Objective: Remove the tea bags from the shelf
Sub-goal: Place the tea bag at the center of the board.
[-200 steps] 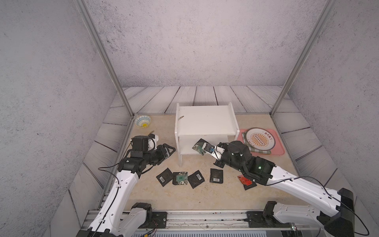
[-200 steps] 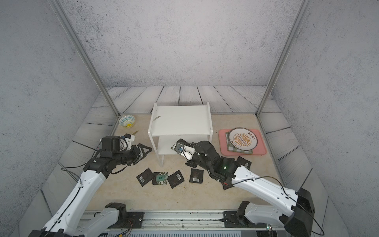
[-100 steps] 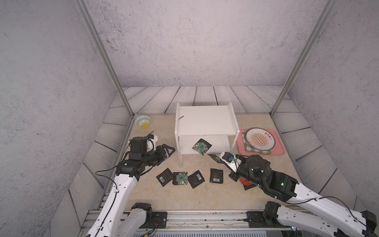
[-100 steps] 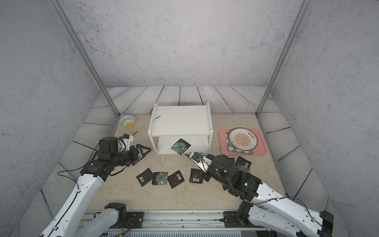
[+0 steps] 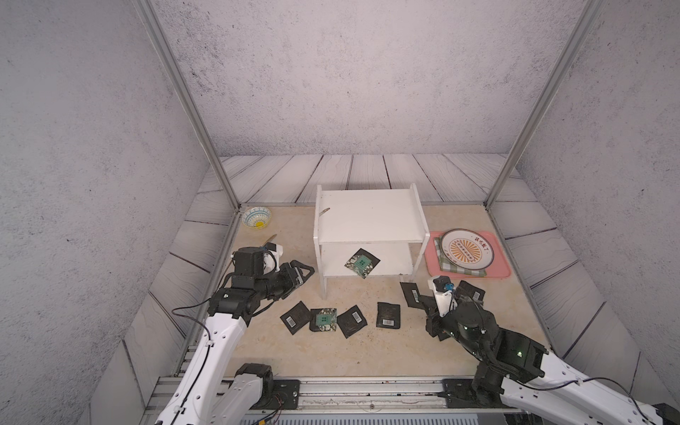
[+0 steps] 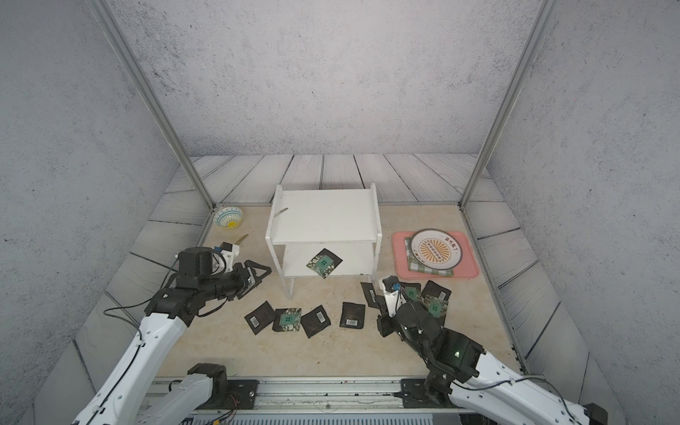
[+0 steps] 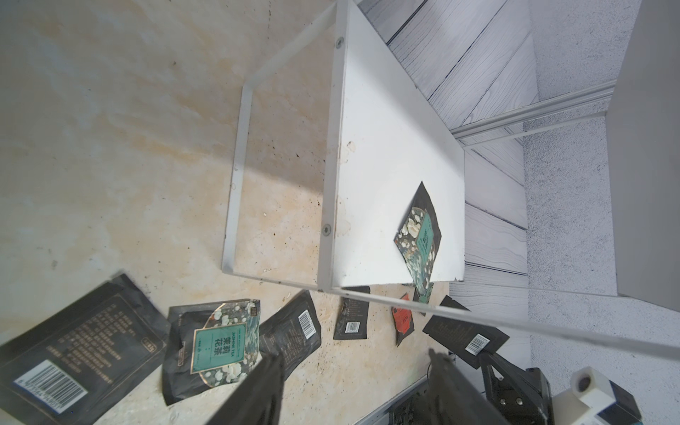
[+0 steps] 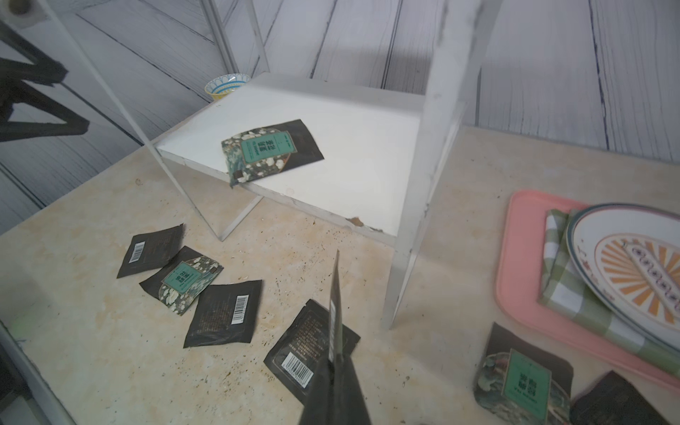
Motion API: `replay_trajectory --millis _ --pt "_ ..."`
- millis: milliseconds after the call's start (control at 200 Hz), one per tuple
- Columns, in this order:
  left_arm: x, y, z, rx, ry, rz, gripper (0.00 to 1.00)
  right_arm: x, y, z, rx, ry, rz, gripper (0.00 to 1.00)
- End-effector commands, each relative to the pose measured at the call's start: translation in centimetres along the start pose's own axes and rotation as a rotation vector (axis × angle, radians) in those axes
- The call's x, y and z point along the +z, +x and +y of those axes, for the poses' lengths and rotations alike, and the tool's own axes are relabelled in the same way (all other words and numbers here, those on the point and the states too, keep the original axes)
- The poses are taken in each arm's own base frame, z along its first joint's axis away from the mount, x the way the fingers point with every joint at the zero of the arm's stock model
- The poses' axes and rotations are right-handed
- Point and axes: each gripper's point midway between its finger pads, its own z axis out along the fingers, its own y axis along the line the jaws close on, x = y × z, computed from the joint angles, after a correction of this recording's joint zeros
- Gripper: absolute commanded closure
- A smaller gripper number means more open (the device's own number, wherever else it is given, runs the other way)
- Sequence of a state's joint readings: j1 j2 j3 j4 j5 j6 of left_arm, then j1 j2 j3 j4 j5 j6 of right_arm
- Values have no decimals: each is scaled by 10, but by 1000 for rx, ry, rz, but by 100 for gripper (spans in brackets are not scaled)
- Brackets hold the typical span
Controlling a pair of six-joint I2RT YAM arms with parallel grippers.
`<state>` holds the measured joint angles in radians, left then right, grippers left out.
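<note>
The right gripper [image 8: 335, 362] pinches a thin black sachet [image 8: 335, 301] edge-on above the beige tabletop [image 5: 368, 349]; releasing it seems next. One green floral-printed sachet [image 5: 362, 262] lies on the small white two-tier shelf [image 5: 368, 217], on its lower board. The left gripper [image 5: 303, 273] hangs open and empty beside the shelf.

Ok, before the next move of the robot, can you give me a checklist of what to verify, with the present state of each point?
1. Grip: the right tool is shut on the held tea bag, which stands edge-on between its fingers: ok.
2. The held tea bag is out of the shelf, in front of it: ok.
3. Upper board free of tea bags: ok.
4. Lower board free of tea bags: not ok. A green floral tea bag lies there, one corner past the front edge.
5. The left tool is open and empty: ok.
</note>
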<state>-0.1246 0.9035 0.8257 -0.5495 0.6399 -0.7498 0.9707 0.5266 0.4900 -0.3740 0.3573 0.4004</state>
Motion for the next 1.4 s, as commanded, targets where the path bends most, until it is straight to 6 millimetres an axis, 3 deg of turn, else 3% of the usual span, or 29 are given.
replay_trajectory --millis 0,150,315,490,751,911,986,1216,1391 --pt "0 3 5 -9 -5 3 34 2 19 -19 231 79 20 100" --pt "1 3 5 -8 -4 7 34 5 44 -36 354 141 76 100" --pt "2 4 6 -9 -5 8 34 22 72 -36 527 101 160 100" --pt "1 5 8 -7 -11 8 34 33 81 -35 634 54 192 100" --pt "3 4 9 -12 -12 8 34 44 113 -38 685 78 311 100" --pt "3 4 9 -8 -14 7 34 45 120 -46 692 116 328 100" --pt "2 4 9 -7 -14 7 34 43 122 -51 693 140 329 94" --pt "2 4 8 -6 -12 6 34 32 124 -67 684 227 326 59" --pt "1 4 7 -4 -11 5 34 25 108 -68 648 230 295 57"
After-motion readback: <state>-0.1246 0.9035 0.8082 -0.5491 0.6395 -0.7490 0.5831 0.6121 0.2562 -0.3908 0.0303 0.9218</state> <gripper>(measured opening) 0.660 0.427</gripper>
